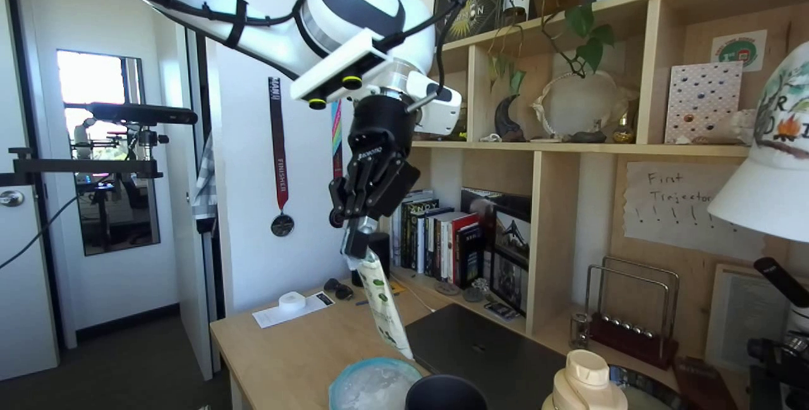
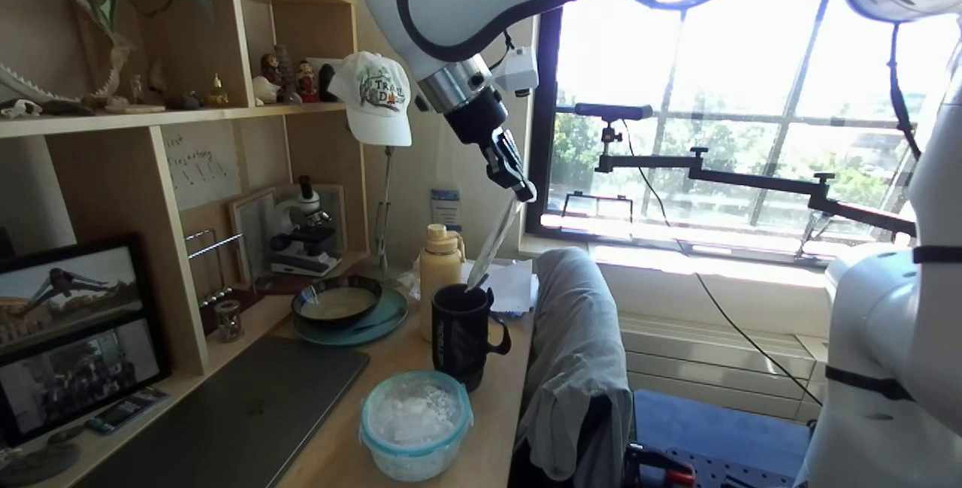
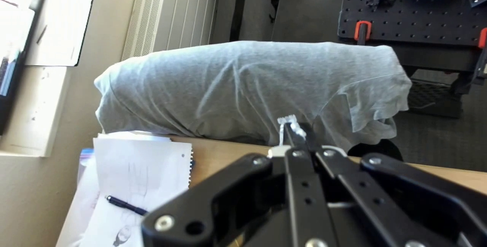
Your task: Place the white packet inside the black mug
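The Robotiq gripper (image 2: 525, 192) pinched the white packet (image 1: 384, 304) at its top, presumably so its free tip could enter the black mug (image 2: 455, 341), close below, near the desk (image 2: 492, 431) edge beside the draped chair (image 2: 577, 322).

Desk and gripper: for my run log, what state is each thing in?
Mug: upright, uncovered, contents not visible
Packet: hanging slanted, lower end near the mug's mouth
Gripper: shut on the packet
Laptop: closed
Bottle: upright, capped
Food container: upright, apparently lidded
Pen: lying on the paper
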### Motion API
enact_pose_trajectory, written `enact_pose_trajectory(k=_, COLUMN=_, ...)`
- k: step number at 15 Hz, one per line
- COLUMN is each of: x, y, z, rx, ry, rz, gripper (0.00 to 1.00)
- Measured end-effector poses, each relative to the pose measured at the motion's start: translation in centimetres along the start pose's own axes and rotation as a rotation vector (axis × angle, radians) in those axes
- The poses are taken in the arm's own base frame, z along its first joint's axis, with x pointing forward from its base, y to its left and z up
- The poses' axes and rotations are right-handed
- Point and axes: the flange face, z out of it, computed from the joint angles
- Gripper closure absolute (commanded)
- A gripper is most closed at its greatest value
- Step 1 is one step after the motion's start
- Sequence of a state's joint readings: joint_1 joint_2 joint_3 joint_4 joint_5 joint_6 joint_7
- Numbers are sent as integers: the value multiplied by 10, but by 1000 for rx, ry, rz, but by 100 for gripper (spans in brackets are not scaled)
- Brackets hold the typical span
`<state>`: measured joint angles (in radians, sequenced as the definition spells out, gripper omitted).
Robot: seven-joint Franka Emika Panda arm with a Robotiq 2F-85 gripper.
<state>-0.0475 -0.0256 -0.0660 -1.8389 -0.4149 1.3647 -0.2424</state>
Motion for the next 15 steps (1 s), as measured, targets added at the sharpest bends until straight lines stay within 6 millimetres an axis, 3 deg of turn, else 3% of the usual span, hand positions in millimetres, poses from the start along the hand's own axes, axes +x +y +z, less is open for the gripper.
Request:
enact_pose_trajectory(k=5, x=45, y=4, z=30, rx=-55, ry=-36, rz=30, gripper=100)
enact_pose_trajectory(k=9, x=67, y=2, z=48, rx=-95, ry=-74, rz=44, gripper=100)
enact_pose_trajectory(k=10, x=71, y=1, z=52, rx=-103, ry=-84, rz=50, gripper=96)
enact_pose_trajectory(k=11, x=75, y=0, z=55, rx=-111, ry=-94, rz=47, gripper=72)
enact_pose_trajectory(k=13, x=82, y=-2, z=62, rx=-121, ry=-110, rz=40, gripper=68)
enact_pose_trajectory(k=15, x=85, y=-5, z=65, rx=-122, ry=-118, rz=34, gripper=53)
